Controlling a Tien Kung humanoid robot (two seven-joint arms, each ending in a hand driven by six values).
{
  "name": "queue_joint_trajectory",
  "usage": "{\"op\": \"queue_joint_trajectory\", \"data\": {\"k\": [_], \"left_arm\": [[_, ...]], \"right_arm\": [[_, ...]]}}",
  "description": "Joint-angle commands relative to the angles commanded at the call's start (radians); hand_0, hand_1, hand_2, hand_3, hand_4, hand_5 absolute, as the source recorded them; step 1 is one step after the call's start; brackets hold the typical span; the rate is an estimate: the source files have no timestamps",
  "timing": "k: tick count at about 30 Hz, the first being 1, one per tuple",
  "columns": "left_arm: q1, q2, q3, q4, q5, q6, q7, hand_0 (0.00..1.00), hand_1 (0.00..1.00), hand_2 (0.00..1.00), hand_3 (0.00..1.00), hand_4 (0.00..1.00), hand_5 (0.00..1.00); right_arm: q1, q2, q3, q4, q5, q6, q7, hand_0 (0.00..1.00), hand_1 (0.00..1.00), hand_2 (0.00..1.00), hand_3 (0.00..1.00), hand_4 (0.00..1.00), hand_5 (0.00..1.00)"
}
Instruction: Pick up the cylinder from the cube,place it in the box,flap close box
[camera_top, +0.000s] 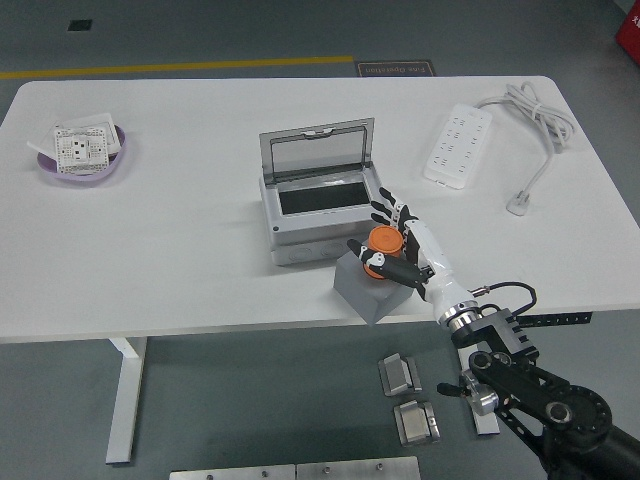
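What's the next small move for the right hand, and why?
Probably lift straight up. The right hand has its fingers wrapped around the orange cylinder, which looks still seated on the grey cube. The grey box just behind has its hinged lid standing open, so clearing the cube comes first.

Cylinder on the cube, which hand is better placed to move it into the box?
Right. The right hand is already curled around the orange cylinder on the grey cube, right beside the open box. No left hand is in view.
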Motion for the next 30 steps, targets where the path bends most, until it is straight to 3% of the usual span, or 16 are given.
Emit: {"op": "queue_joint_trajectory", "data": {"k": [25,26,30], "left_arm": [[0.001,-0.002,0.002,-0.001,0.001,0.0,0.0,0.7,0.686,0.525,0.731,0.715,0.326],[0.001,-0.002,0.002,-0.001,0.001,0.0,0.0,0.7,0.686,0.525,0.731,0.715,0.326],[0.001,-0.002,0.002,-0.001,0.001,0.0,0.0,0.7,0.686,0.525,0.731,0.715,0.326]], "right_arm": [[0.0,-0.002,-0.014,-0.004,0.006,-0.007,0.004,0.864,0.874,0.904,0.998,0.819,0.218],[0.0,-0.002,-0.014,-0.005,0.006,-0.006,0.004,0.854,0.858,0.889,0.986,0.656,0.096],[0.0,-0.002,-0.015,-0.006,0.006,-0.003,0.003,0.854,0.858,0.889,0.986,0.656,0.096]]}}
